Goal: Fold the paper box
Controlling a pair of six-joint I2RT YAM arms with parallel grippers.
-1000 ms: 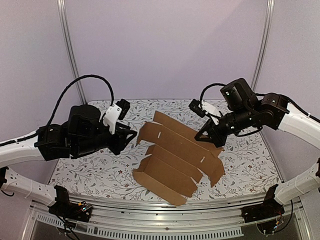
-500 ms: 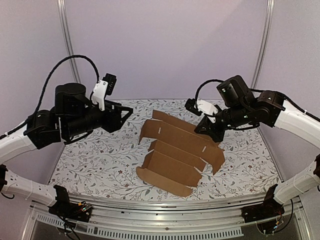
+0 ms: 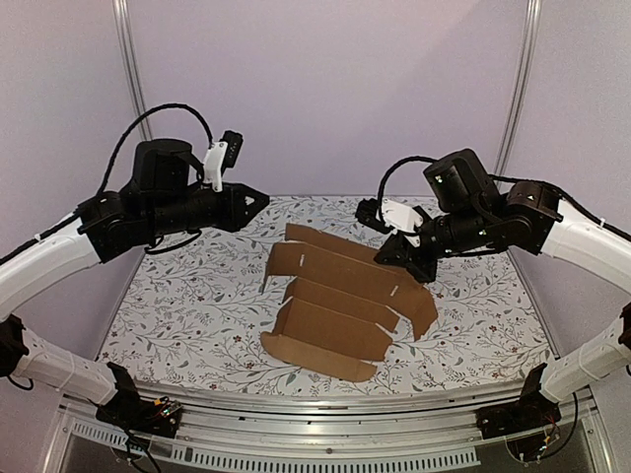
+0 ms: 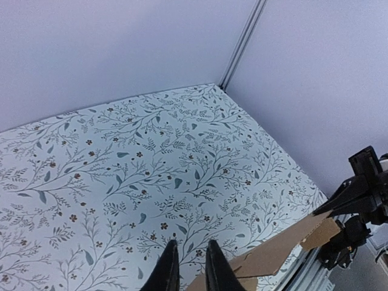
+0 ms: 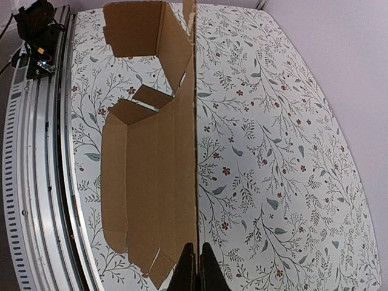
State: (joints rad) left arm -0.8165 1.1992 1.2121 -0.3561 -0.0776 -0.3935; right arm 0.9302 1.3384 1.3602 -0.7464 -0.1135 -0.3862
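Brown cardboard: one paper box (image 3: 340, 296), unfolded, at table (image 3: 187, 305) centre, right-side panel lifted. Two grippers: right gripper (image 5: 195, 254) clamped on that panel; left gripper (image 4: 191, 260) barely parted, holding nothing, near far-left corner.

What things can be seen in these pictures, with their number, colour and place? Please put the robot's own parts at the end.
paper box: one, plain brown cardboard, partly folded, in the middle of the table.
table: one, white cover with a leaf and flower pattern, under the box.
frame posts: two, silver, upright at the far corners.
rail: one, silver, along the near edge.
walls: pale lilac, behind and beside the table.
left gripper: one, black, above the far left part of the table, narrowly open, holding nothing.
right gripper: one, black, at the box's far right side, shut on the edge of one panel.
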